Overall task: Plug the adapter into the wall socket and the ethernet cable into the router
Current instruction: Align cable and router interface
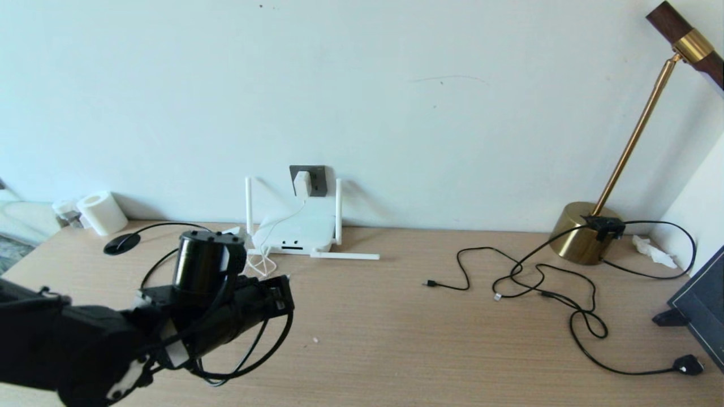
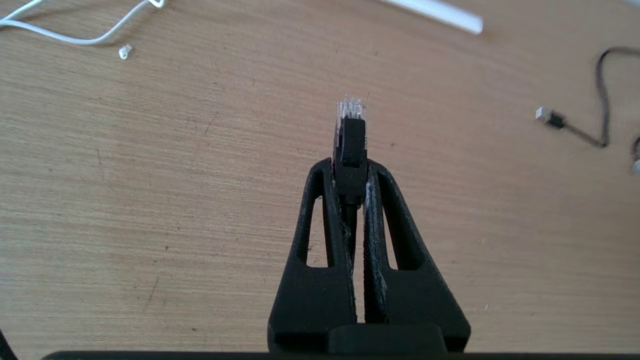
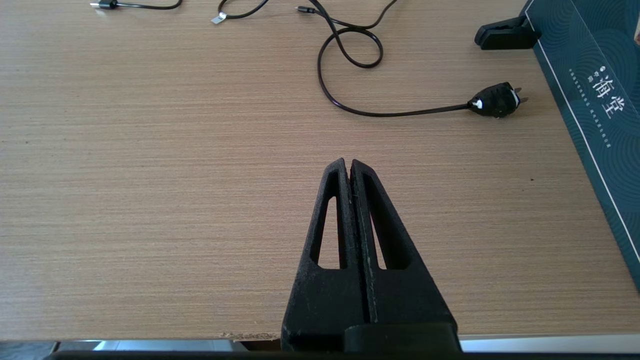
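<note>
My left gripper (image 2: 350,167) is shut on the ethernet cable's black plug (image 2: 351,142), whose clear tip sticks out past the fingertips above the bare wood. In the head view this gripper (image 1: 284,297) hovers at the left, in front of the router (image 1: 294,232). The router is a flat white box at the wall with two antennas upright and one lying on the table (image 1: 345,256). The white adapter (image 1: 301,183) sits in the dark grey wall socket (image 1: 318,182), its thin cord running down to the router. My right gripper (image 3: 348,165) is shut on nothing near the table's front edge.
Thin black cables (image 1: 543,282) sprawl at the right, ending in a black mains plug (image 1: 687,364). A brass lamp (image 1: 582,237) stands at the back right, a dark box (image 1: 701,305) leans at the right edge, and a paper roll (image 1: 102,212) lies at the back left.
</note>
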`<state>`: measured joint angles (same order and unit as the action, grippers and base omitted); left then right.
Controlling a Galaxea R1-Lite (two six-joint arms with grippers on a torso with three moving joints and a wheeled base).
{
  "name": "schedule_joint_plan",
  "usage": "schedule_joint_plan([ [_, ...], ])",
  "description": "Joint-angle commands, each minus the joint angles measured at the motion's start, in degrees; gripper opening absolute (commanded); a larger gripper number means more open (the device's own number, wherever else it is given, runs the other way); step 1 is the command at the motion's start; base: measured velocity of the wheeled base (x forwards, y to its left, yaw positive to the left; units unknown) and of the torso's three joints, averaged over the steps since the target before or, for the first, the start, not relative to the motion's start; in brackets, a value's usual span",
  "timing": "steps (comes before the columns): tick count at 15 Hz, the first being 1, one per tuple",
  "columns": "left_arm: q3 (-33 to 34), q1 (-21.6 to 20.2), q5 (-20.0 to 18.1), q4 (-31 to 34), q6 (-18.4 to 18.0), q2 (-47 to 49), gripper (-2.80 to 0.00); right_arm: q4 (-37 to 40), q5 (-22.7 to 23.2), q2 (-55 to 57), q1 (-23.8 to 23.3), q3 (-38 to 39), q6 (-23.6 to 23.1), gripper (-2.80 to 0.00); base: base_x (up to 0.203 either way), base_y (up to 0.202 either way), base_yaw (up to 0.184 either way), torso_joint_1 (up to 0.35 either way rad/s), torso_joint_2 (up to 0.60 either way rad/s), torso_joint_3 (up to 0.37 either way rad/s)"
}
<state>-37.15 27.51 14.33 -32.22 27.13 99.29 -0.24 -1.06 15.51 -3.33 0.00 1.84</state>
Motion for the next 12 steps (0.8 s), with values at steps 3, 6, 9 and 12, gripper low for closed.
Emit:
schedule_joint_plan([
  [3, -0.44, -0.79, 0.09, 0.43, -4.75, 4.36, -2.80, -0.02, -0.08, 0.14, -0.01, 0.00, 0.09, -2.80, 0.000, 0.000, 0.000, 0.000, 0.00, 0.000],
  [6, -0.41, -1.56, 0.53, 2.70, -5.15, 5.77, -2.80, -0.02, -0.05, 0.14, -0.01, 0.00, 0.09, -2.80, 0.000, 0.000, 0.000, 0.000, 0.00, 0.000],
  [9, -0.56, -1.65, 0.53, 4.03, -5.07, 5.83, -2.80, -0.02, -0.04, -0.78, 0.85, 0.00, 0.06, -2.80, 0.000, 0.000, 0.000, 0.000, 0.00, 0.000],
  [12, -1.25, -3.13, 0.41, 4.00, -5.92, 5.62, -2.80, -0.02, -0.05, -3.82, 4.09, 0.04, 0.00, -2.80, 0.000, 0.000, 0.000, 0.000, 0.00, 0.000],
])
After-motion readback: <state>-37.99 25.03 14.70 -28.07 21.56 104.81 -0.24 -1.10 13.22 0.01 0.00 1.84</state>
